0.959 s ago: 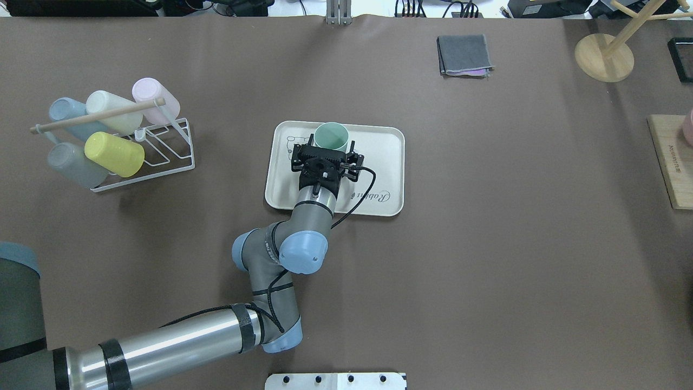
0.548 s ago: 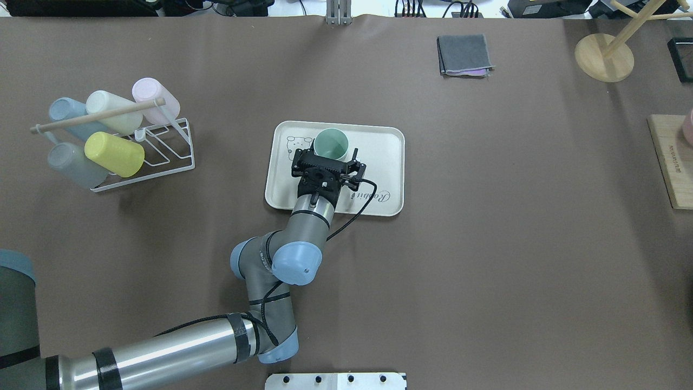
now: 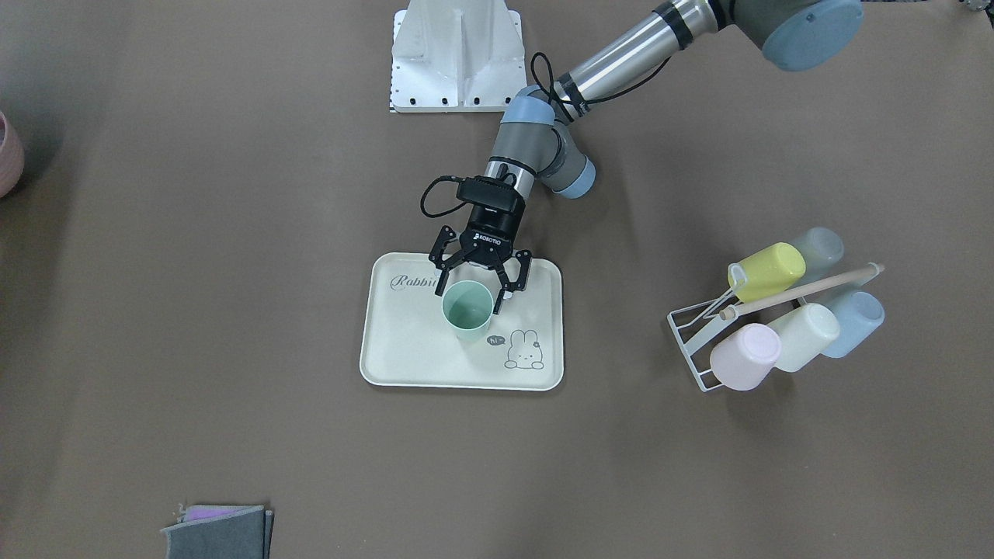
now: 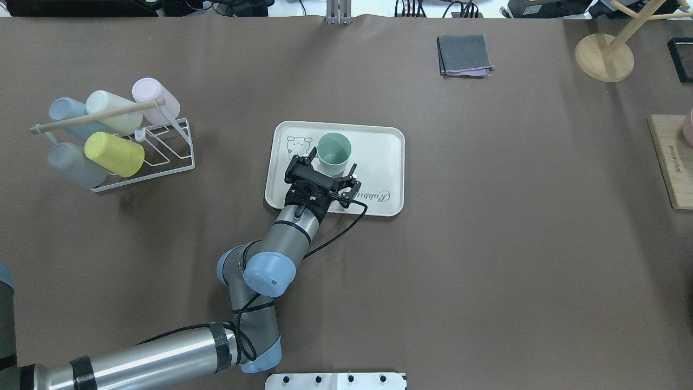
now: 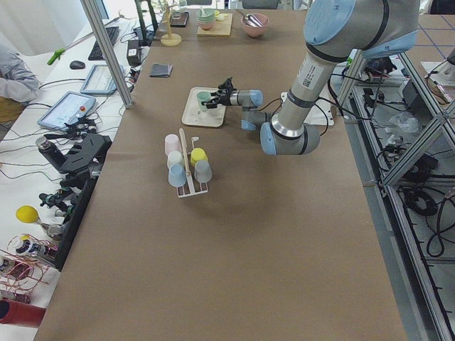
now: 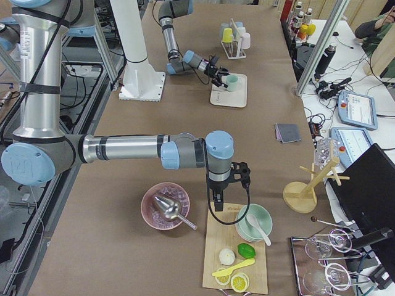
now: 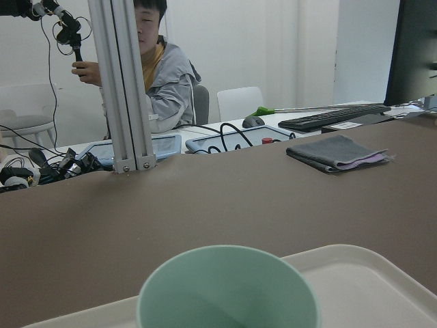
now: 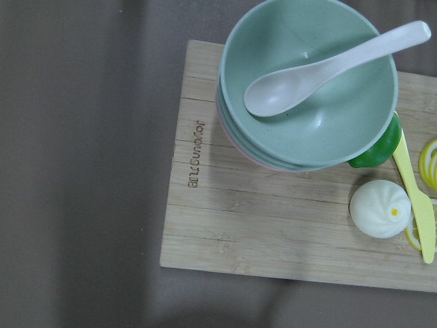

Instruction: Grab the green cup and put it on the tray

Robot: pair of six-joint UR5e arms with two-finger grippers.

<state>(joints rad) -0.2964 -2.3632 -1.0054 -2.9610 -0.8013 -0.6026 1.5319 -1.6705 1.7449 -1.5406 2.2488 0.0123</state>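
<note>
Brown matting covers the table (image 4: pixel 487 260); a wire rack (image 4: pixel 162 157) of spare cups stands well apart on the robot's left. The tray (image 4: pixel 381 157) lies flat near mid-table, within the left arm's reach; its raised rim would keep a set-down item from sliding off. The green cup (image 4: pixel 334 150) stands upright, mouth up, on the tray floor, just beside the bunny drawing (image 4: pixel 299 145). The left gripper (image 4: pixel 332 164) sits on the robot's side of the cup, jaws spread wide, one finger toward each flank. Judged released: the cup rests on its own base. The cup is a plain, matte, mint-green tumbler, handleless, narrowing toward the base, empty. The right gripper (image 6: pixel 217 202) hangs over a wooden board (image 6: pixel 234 259) well apart from the tray; it is spread wide.
</note>
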